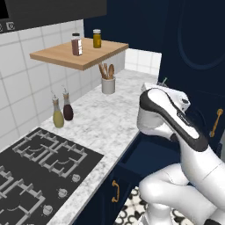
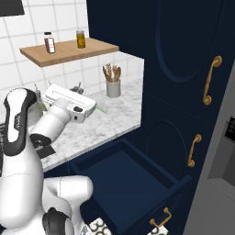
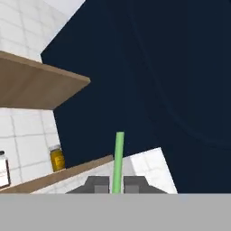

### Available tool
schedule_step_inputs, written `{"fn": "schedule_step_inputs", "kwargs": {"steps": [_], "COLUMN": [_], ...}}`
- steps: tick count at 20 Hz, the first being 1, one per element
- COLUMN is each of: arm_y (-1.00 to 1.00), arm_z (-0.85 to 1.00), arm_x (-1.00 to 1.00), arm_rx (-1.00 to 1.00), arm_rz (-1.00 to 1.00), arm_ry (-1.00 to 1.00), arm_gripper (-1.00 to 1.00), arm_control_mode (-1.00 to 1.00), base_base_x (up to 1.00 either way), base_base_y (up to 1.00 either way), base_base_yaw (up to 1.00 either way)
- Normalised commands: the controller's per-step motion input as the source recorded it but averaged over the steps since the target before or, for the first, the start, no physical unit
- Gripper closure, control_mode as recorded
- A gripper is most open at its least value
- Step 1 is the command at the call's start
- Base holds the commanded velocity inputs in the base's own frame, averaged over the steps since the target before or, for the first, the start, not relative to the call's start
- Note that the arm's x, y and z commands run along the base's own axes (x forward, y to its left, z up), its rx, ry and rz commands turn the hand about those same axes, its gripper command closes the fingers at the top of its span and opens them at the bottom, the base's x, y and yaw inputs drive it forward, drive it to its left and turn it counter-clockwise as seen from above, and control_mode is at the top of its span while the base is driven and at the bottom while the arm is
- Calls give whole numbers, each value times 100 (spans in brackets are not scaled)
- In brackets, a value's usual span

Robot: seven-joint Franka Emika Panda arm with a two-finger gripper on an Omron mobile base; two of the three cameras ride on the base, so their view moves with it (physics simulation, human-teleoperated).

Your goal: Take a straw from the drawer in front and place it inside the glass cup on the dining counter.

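Note:
The thin light-green straw [image 3: 119,158] stands upright between my two dark fingertips [image 3: 96,184] in the hand view. My gripper [image 3: 117,184] is shut on it. In the right base view the straw [image 2: 102,109] sticks out of the white hand toward the right, above the marbled kitchen counter [image 2: 114,120]. In the left base view its tip [image 1: 164,81] pokes up behind the arm. The drawer [image 2: 176,182] hangs open below the counter edge, dark navy inside. The glass cup and the dining counter are out of view.
A grey holder of brown wooden spoons [image 2: 113,85] stands at the counter's back. A wooden shelf [image 1: 66,58] carries two jars. Two oil bottles [image 1: 62,110] stand beside the black stove [image 1: 39,162]. Tall navy cabinets with brass handles [image 2: 209,80] rise on the right.

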Motion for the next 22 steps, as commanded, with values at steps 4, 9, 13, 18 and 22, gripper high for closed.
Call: {"fn": "schedule_step_inputs", "kwargs": {"steps": [4, 9, 13, 18, 22], "arm_y": [-11, -7, 0, 15, 13], "arm_z": [70, 79, 51, 9, 8], "arm_x": [-2, -2, -22, -26, -45], "arm_rx": [-72, -64, -29, 2, 18], "arm_rz": [-17, -13, -7, -2, 0], "arm_ry": [-21, -7, 20, 55, 52], "arm_gripper": [100, 100, 100, 100, 100], "arm_control_mode": [-100, -100, -100, -100, -100], "base_base_x": [0, 0, 0, 0, 0], "base_base_y": [0, 0, 0, 0, 0], "base_base_yaw": [0, 0, 0, 0, 0]}}
